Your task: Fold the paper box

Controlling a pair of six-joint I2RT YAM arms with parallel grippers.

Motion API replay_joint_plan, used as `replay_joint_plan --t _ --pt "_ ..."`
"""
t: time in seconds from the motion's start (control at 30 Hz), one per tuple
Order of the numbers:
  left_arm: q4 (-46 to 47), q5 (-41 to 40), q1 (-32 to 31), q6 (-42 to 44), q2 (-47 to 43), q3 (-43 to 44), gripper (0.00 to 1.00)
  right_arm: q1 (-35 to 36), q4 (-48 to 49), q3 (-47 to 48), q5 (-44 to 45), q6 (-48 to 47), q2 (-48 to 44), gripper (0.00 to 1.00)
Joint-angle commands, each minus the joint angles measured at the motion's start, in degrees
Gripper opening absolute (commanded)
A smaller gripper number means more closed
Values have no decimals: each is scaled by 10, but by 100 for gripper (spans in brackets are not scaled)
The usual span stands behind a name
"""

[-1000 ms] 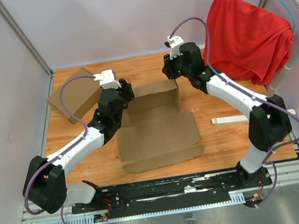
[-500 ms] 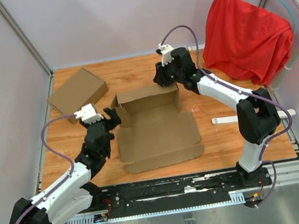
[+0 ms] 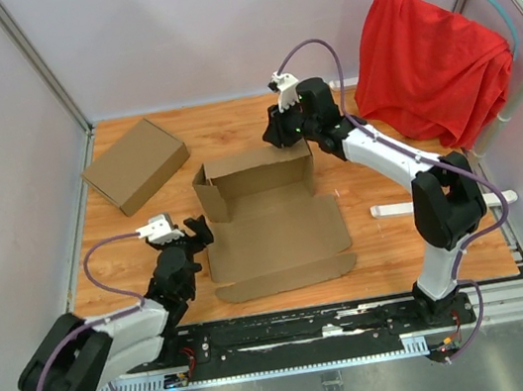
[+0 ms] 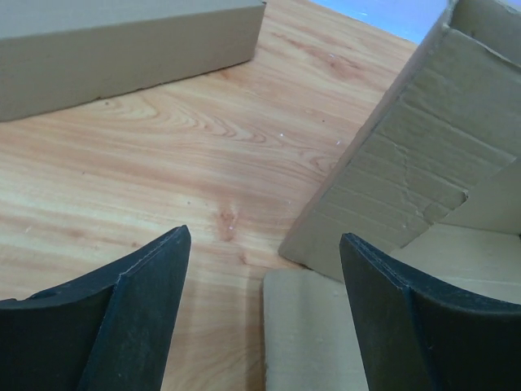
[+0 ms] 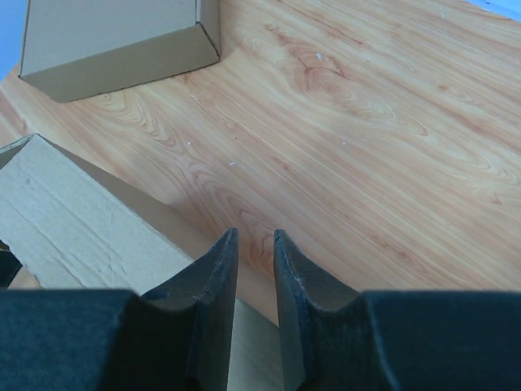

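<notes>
The counter (image 3: 400, 243) bears the paper box (image 3: 274, 239). Lower left, the left pincer (image 3: 203, 233) crouches agape. The right pincer (image 3: 278, 143) tops its rear wall, grip unclear.

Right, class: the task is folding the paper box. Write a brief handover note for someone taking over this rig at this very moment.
Left gripper: jaws open, holding nothing, low beside the near-left corner of the raised part of the paper box.
Right gripper: jaws nearly closed at the top edge of the far wall; whether they pinch it cannot be told.
Done: far wall and its side pieces stand upright.
Left: the near panels lie flat on the table; raise them, tuck the flaps, close up.
A closed box sits far left, apart from both arms.
</notes>
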Motion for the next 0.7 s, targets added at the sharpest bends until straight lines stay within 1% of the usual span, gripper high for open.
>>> replay_joint_plan --t 0.0,0.13,0.27,0.3,0.47,0.67 --pt "204 24 -1 73 118 24 80 4 -10 22 -34 -11 14 25" --pt "297 64 0 90 206 36 78 4 -21 27 -52 -22 17 24" --pt "441 101 0 103 276 12 77 3 -31 27 -64 -35 15 24" --pt "462 112 -1 109 285 8 76 3 -36 28 -67 -38 16 25" --pt "476 161 0 131 310 15 75 0 -36 28 -93 -40 20 24" --pt "475 151 0 145 348 38 73 0 -35 27 -115 -39 28 25"
